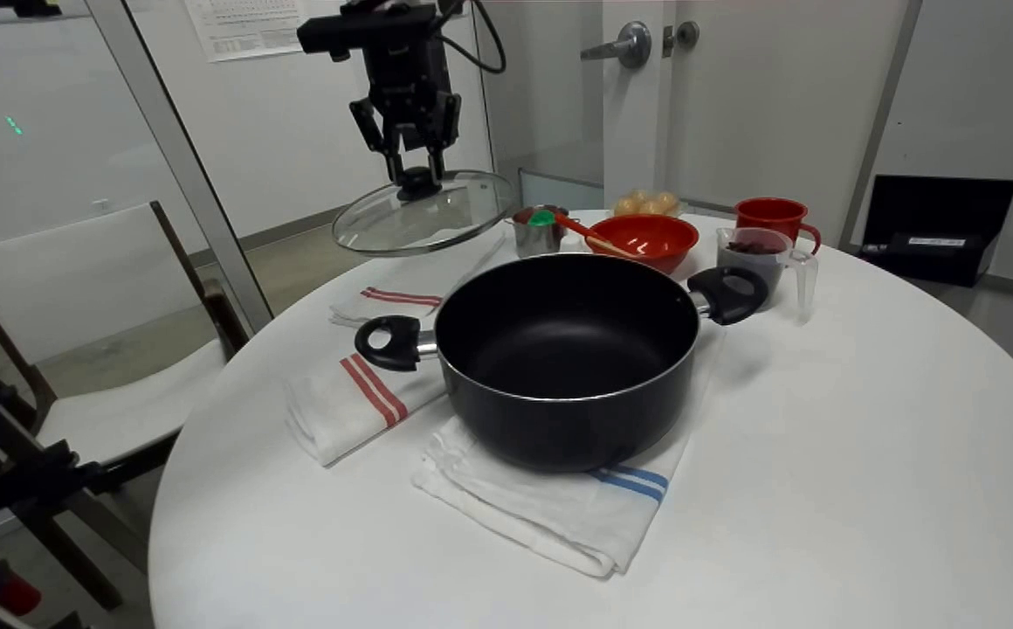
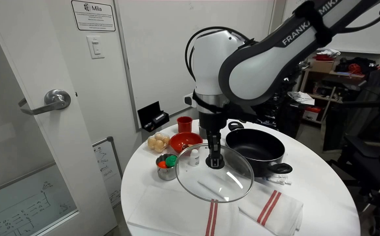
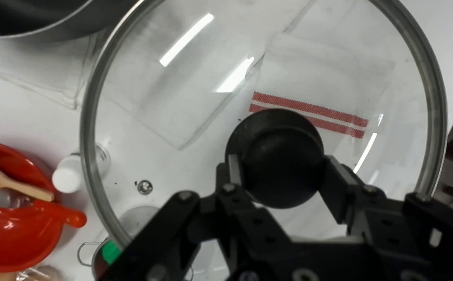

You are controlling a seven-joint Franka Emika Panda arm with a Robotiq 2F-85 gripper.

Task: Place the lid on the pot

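The lid is see-through glass with a metal rim and a black knob. It shows in both exterior views and the wrist view. My gripper is shut on its knob, one finger on each side; this also shows in an exterior view and the wrist view. The lid hangs above the table, beside the pot, and looks somewhat tilted. The black pot stands uncovered on a folded towel, also in an exterior view. Only part of its side shows in the wrist view.
A red bowl, a metal cup, a clear measuring cup, a red mug and a white bottle stand near the pot. Round yellowish items lie behind. Red-striped towels lie beside the pot.
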